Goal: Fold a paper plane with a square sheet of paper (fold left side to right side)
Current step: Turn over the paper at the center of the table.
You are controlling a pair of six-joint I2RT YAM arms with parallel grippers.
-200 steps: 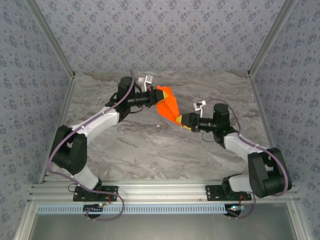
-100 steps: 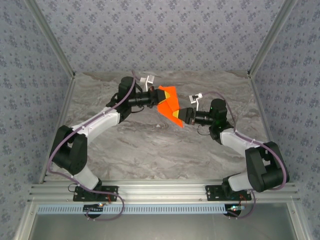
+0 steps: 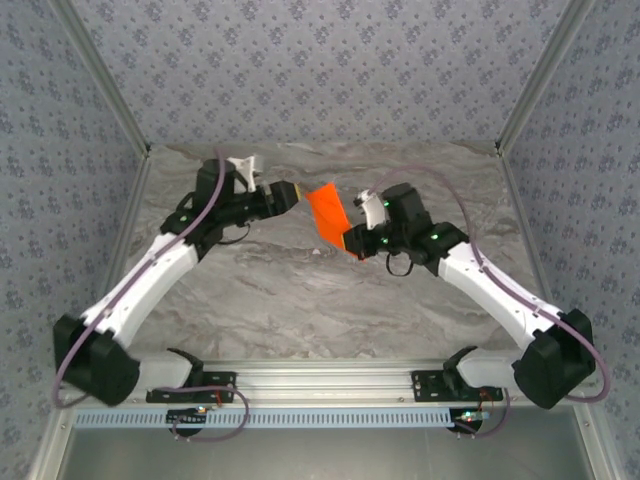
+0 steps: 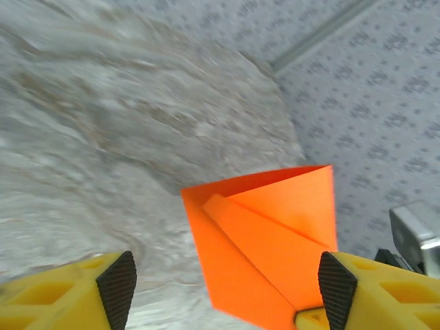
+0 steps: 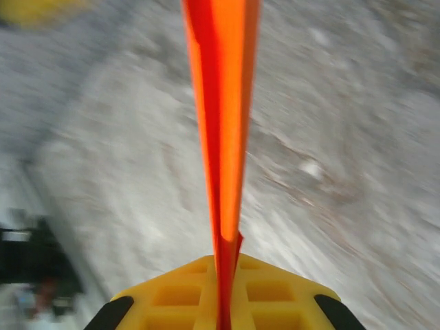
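The right gripper [image 3: 352, 243] is clamping the sheet of paper [image 3: 324, 213] by its near lower corner and holding it up over the middle of the table [image 3: 300, 300], towards the far side. The sheet looks lifted off the surface, though I cannot tell whether its far tip is brushing the top. From the right wrist the paper [image 5: 223, 103] is showing edge-on, a thin orange blade running straight out from between the shut jaws. The left gripper [image 3: 292, 192] is hanging just beside the sheet's left edge, jaws apart and gripping nothing. Its wrist view is showing both yellow fingers [image 4: 115, 278] spread wide, with the paper [image 4: 268, 240] standing beyond them and touching neither. The sheet is already creased into a smaller shape, with slanted flaps lying over one another and one corner narrowing to a point, so the job seems partway along and not yet a finished dart. The step in hand looks like a regrasp in the air, with the right side alone carrying the paper. The next move probably calls for the open jaws to take a fresh hold on the free left edge, or for the sheet to be laid flat, so that the left side can be brought over onto the right. The thin paper is likely to bend or twist under a single corner grip, so the closing should be slow and square to the edge.
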